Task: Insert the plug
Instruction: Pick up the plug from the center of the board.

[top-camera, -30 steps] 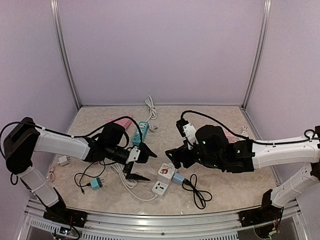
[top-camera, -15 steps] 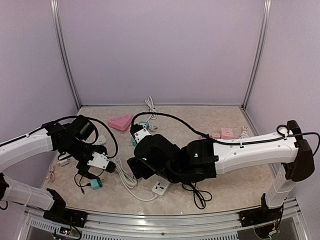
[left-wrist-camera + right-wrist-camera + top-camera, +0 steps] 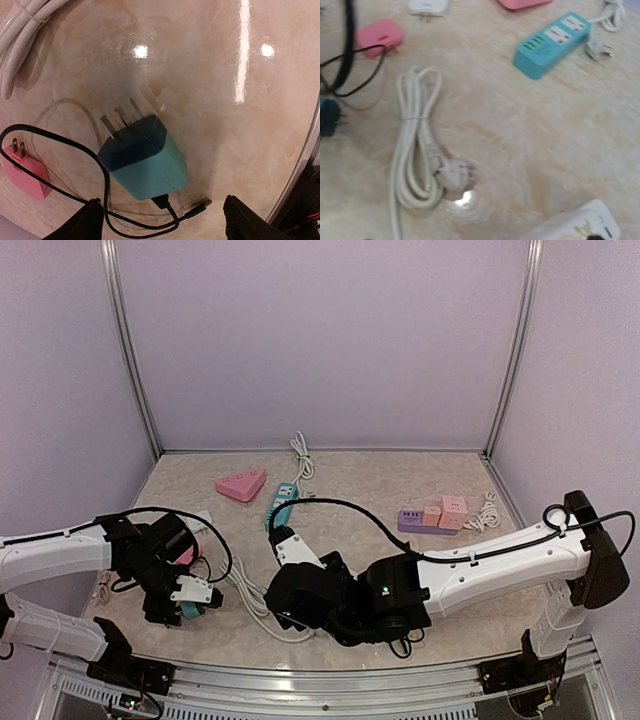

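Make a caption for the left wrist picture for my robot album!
Open left gripper hovers over a teal two-prong plug lying on the marble table, a pink two-prong plug beside it.

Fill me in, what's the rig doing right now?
The left claw hovers open over a teal plug lying on the table, one finger on either side, neither touching it. The right arm reaches across the middle, above a coiled white cable and a white socket block. The plug is not inserted yet.
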You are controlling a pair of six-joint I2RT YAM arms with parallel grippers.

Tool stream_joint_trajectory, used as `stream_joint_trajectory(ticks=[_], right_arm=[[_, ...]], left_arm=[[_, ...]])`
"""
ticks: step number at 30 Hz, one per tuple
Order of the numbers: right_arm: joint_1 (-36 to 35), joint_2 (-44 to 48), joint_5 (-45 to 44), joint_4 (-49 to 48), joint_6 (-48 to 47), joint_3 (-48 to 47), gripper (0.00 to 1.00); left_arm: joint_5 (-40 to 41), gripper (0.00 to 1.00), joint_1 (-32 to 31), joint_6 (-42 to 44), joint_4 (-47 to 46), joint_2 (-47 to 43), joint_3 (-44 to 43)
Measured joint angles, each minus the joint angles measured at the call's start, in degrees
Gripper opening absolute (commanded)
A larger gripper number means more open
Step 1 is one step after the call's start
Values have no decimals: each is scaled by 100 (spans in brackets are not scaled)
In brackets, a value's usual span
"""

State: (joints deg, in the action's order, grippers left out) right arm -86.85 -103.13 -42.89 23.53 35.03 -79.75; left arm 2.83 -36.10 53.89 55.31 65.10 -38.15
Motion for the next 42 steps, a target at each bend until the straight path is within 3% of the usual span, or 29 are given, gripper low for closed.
stream_joint_trajectory(ticks=[5, 15, 21, 30, 36, 42], right_arm=[[-20, 59, -254, -7, 254, 166, 90], [-42, 59, -479, 42, 538, 221, 91], [-42, 59, -557, 59, 540, 225, 92], [-42, 59, -713, 254, 649, 280, 92], [-42, 59, -782, 348, 730, 444, 93], [-42, 63, -876, 374, 704, 603, 94]], left_arm=[[223, 81, -376, -199, -345, 81, 428], [166, 82, -374, -66, -756, 361, 518], [175, 77, -435, -162, -765, 511, 509], [-319, 68, -704, -1672, -605, 791, -313], [-271, 72, -990, -2227, -529, 798, -50], [9, 78, -702, -2540, -442, 820, -79]])
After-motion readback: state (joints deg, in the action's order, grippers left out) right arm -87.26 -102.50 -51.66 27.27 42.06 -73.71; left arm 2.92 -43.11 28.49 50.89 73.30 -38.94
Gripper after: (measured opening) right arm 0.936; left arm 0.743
